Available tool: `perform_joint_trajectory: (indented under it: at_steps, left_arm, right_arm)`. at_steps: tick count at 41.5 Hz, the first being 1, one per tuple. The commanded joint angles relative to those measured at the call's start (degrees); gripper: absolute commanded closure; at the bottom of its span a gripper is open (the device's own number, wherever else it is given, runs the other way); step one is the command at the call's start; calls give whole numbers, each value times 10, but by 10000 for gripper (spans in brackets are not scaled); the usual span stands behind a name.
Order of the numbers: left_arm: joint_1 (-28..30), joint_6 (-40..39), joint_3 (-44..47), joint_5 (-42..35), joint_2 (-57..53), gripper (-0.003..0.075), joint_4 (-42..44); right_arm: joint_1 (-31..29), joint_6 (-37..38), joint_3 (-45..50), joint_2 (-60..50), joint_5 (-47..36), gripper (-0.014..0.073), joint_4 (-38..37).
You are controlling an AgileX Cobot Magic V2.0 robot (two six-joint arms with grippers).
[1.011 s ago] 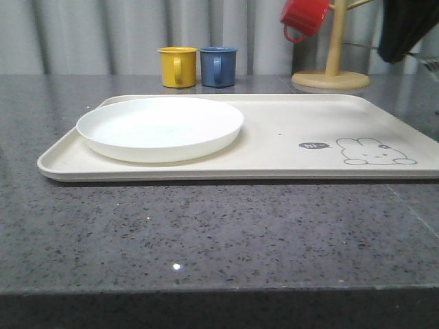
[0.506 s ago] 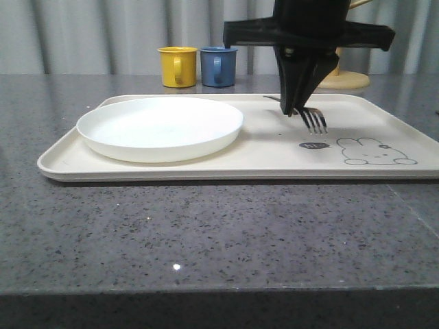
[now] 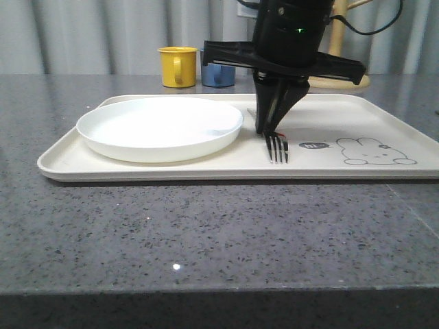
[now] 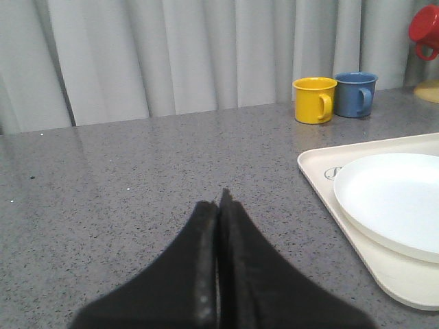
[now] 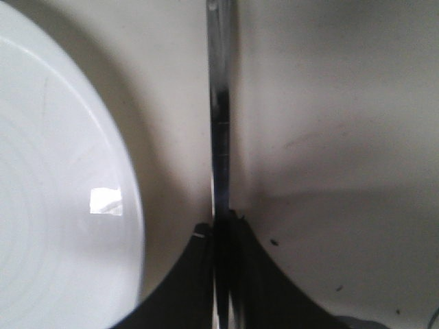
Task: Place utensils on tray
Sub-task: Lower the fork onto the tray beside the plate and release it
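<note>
The right gripper (image 3: 273, 130), clamped on the fork (image 3: 277, 146), is now lowering it at frame centre, nearer the plate (image 3: 160, 127) on the tray (image 3: 384, 116), nearing release; the left gripper (image 4: 219, 205) is resting closed, empty.

One fork (image 3: 277, 147), one plate (image 3: 160, 127), one tray (image 3: 384, 116), three mugs (image 3: 178, 66).

Kitchen-like setup, granite counter (image 3: 206, 233), mugs (image 3: 178, 66), curtain (image 4: 171, 55)
</note>
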Motion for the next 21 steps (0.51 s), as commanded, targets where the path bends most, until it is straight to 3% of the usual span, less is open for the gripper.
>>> perform_joint_trajectory:
  at_steps: [1, 6, 21]
  left_arm:
    - [0, -5, -17, -49, 6, 739, -7]
    - [0, -5, -17, -49, 6, 739, -7]
    - [0, -5, -17, -49, 6, 739, -7]
  right_arm:
    - [-2, 0, -19, -27, -5, 629, -12]
    - [-2, 1, -19, -27, -5, 607, -8]
    - [-2, 1, -19, -27, -5, 322, 9]
